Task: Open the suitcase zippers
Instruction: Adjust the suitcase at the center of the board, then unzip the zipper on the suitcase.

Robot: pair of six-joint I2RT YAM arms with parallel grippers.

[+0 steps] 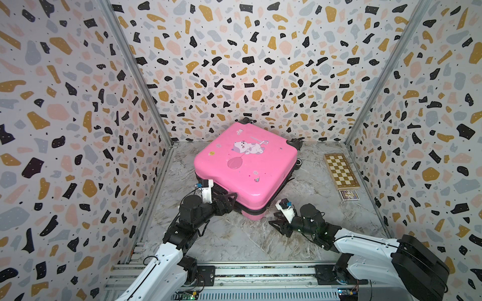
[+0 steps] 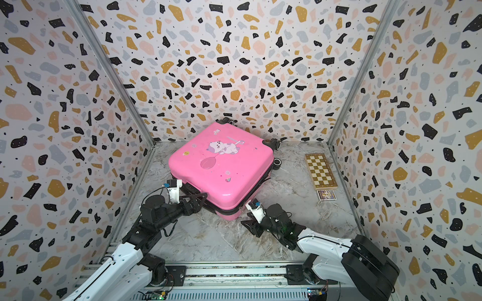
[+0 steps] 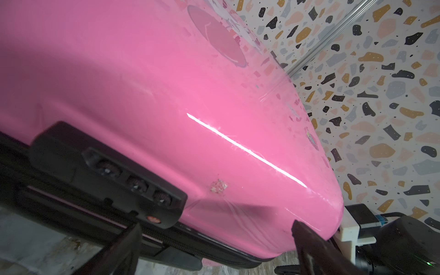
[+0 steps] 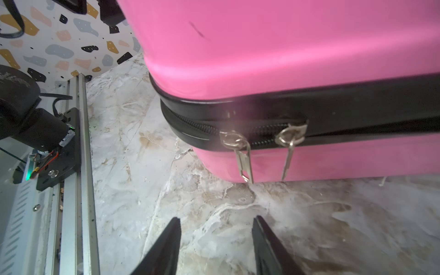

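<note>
The suitcase (image 1: 245, 166) lies flat on the marble-patterned surface, in the middle and toward the back edge. It is turned so that one corner points to the front edge, and its black wheels (image 1: 294, 142) point to the back right corner. The printed side with the cat faces up in both top views (image 2: 221, 166).

The left arm reaches forward from the front left with its elbow bent. Its wrist is raised, at the left front side of the case. The left end effector (image 1: 230, 202) stands wide open and grips nothing. In the left wrist view (image 3: 215, 226) one finger (image 3: 307, 240) is at the pink shell near the corner. The other is at the black band just beside the combination lock (image 3: 133, 181).

The right arm stretches low over the surface from the front right, with the wrist almost level. The right end effector (image 1: 273, 218) is about half open and empty, near the front corner of the case but apart from it. In the right wrist view (image 4: 217, 219) it points at the zippers (image 4: 202, 129). There, two metal pulls (image 4: 244, 162) hang close together, just beside the corner.

A checkered board (image 1: 341, 170) lies along the right edge, well apart from the case.
</note>
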